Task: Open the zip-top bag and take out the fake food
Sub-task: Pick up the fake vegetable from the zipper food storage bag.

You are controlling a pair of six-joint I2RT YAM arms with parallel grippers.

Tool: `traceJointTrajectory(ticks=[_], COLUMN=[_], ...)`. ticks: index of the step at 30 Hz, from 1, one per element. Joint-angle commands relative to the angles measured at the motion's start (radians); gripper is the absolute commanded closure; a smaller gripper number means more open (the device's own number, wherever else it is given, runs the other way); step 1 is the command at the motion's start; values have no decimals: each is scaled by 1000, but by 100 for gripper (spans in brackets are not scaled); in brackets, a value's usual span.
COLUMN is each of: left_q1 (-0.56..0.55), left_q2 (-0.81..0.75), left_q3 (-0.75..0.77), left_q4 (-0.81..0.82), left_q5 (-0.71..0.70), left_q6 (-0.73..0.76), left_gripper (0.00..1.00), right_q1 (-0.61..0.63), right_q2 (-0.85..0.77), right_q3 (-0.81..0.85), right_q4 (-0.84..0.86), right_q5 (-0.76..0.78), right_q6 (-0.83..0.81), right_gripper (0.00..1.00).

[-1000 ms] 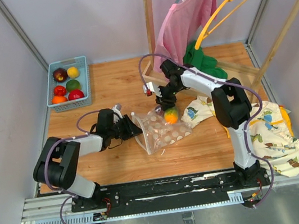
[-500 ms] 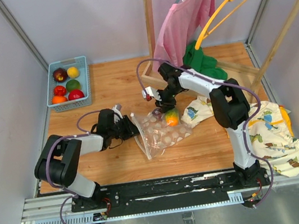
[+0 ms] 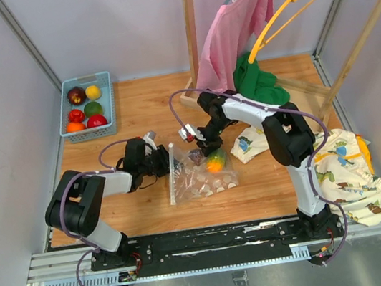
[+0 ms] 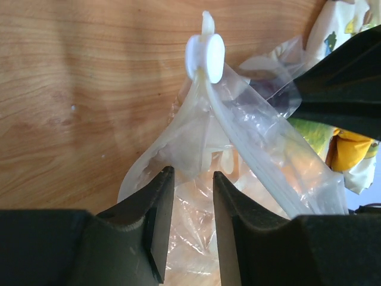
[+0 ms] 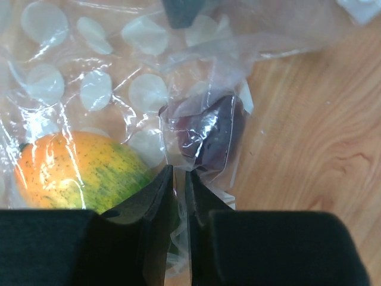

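Note:
The clear zip-top bag (image 3: 199, 176) lies bunched on the wooden table between my two arms. Its white zip slider (image 4: 205, 55) sits just past my left gripper. Fake food shows inside: an orange-green fruit (image 3: 215, 161) (image 5: 77, 170) and a dark purple piece (image 5: 208, 134). My left gripper (image 3: 167, 163) (image 4: 189, 179) is at the bag's zip end, jaws apart, with loose film in the gap. My right gripper (image 3: 202, 145) (image 5: 180, 179) reaches down from the far side. It is slightly open around a fold of bag film beside the purple piece.
A blue basket (image 3: 85, 106) with several plastic fruits stands at the far left. A wooden rack (image 3: 192, 34) holds a pink garment (image 3: 233, 24) and a yellow hanger (image 3: 285, 8), with a green cloth (image 3: 257, 81) below. A cartoon-print cloth (image 3: 342, 162) drapes off the right edge.
My right gripper slid left and nearer and narrowed around the bag film. The bag bunched up and shifted left with the fruit. My left gripper stayed at the zip end.

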Motion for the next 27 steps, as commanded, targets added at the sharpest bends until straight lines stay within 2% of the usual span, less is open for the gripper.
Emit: traceJointTrajectory(ticks=[1, 5, 8, 12, 17, 20, 23, 25, 27], left_q1=[-10, -11, -10, -11, -10, -10, -11, -10, -10], left_q2=[18, 12, 2, -9, -30, -42, -74, -98, -115], left_q3=[16, 10, -1, 1, 74, 114, 135, 138, 129], left_q4=[107, 130, 146, 139, -141, -253, -288, -274, -233], left_q5=[51, 66, 78, 83, -31, -88, -102, -79, -38], left_q6=[-12, -21, -26, -26, 68, 101, 105, 94, 72], left_gripper=[64, 77, 78, 78, 68, 61, 60, 60, 64], right_q1=[27, 23, 12, 13, 14, 22, 32, 33, 32], right_q2=[-11, -20, -50, -73, -61, -61, -54, -47, -44], right_q3=[-24, -23, -38, -59, -67, -81, -85, -77, -74], right_q4=[-64, -6, 48, 84, 103, 119, 127, 120, 110], right_q5=[-79, -46, -61, -72, -55, -51, -31, -32, -37], right_q6=[-86, -13, 31, 43, 54, 60, 71, 77, 77], right_gripper=[82, 76, 62, 55, 51, 51, 58, 73, 84])
